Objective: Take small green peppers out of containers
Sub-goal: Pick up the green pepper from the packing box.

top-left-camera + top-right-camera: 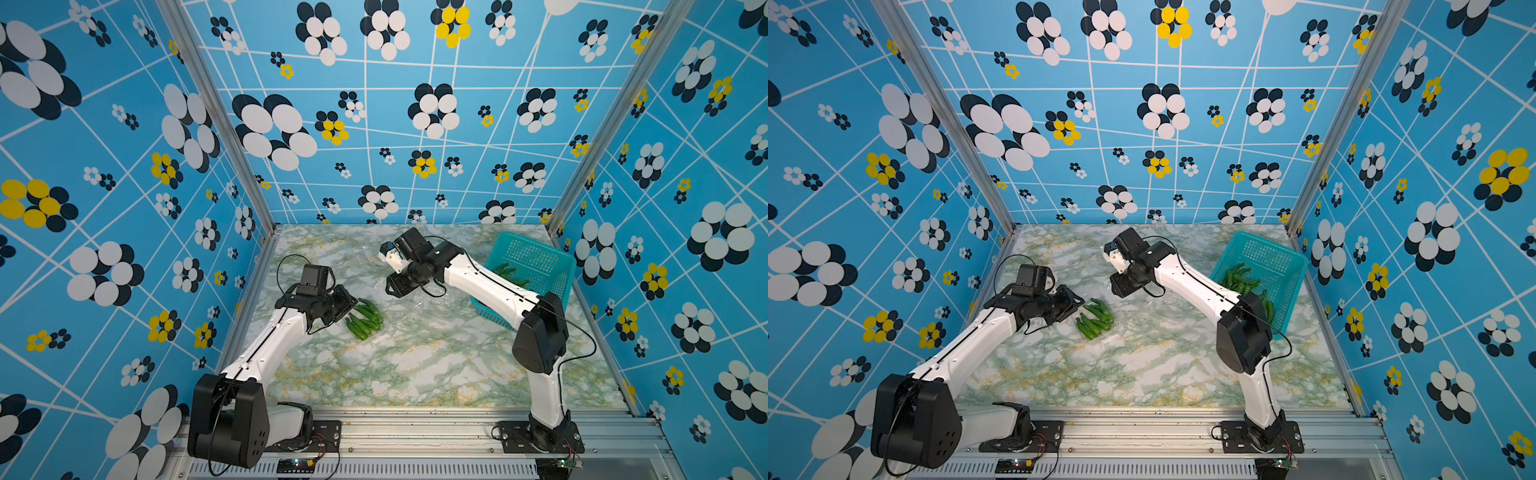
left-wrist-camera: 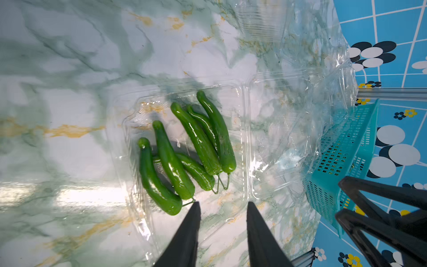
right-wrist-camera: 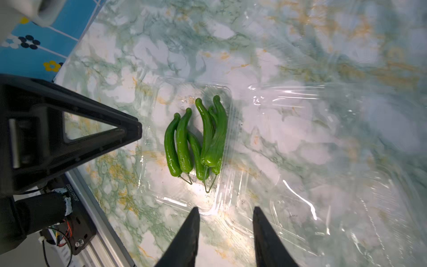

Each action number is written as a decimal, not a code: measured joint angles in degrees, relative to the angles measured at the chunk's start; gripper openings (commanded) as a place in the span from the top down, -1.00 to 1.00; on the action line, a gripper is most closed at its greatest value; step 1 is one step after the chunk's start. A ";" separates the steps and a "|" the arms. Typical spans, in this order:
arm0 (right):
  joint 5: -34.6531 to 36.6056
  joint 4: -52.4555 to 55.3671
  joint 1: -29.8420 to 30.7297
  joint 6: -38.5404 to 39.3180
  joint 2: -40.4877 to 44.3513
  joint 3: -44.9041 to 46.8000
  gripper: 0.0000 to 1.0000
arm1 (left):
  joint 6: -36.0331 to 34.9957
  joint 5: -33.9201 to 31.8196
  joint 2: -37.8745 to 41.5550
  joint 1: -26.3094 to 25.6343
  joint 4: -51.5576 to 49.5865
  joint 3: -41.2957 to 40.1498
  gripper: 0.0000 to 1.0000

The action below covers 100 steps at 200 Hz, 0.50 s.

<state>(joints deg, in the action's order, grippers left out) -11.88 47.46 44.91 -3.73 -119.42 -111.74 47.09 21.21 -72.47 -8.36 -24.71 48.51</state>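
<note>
left gripper (image 2: 221,204): jaws partly apart, nothing held, tips just beside the pepper stems
peppers (image 2: 184,157): small pile in an open clear box (image 2: 233,101), left-centre of counter (image 1: 415,365)
right gripper (image 3: 225,209): jaws partly apart, empty, right of and farther than the pile
basket (image 1: 1266,257): teal, far right, more peppers (image 1: 1239,278) inside

The marble surface (image 1: 415,365) (green and yellow veined) is enclosed by blue walls (image 1: 395,75) printed with flowers; aluminium posts (image 1: 217,116) are set at the corners.
</note>
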 measured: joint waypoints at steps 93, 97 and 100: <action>1.05 6.75 5.97 1.40 -13.64 -10.51 0.18 | 0.00 1.73 0.79 0.87 1.11 -2.34 0.28; 1.40 6.84 5.97 1.38 -13.81 -10.62 0.18 | 0.00 1.75 0.79 0.87 1.16 -2.34 0.28; 1.68 6.97 5.97 1.38 -13.97 -10.71 0.18 | 0.02 1.77 0.79 0.87 1.18 -2.36 0.28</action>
<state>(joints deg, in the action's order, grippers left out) -10.20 54.43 50.87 -2.35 -133.38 -122.45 47.11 22.98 -71.68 -7.49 -23.53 46.15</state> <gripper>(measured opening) 0.406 0.359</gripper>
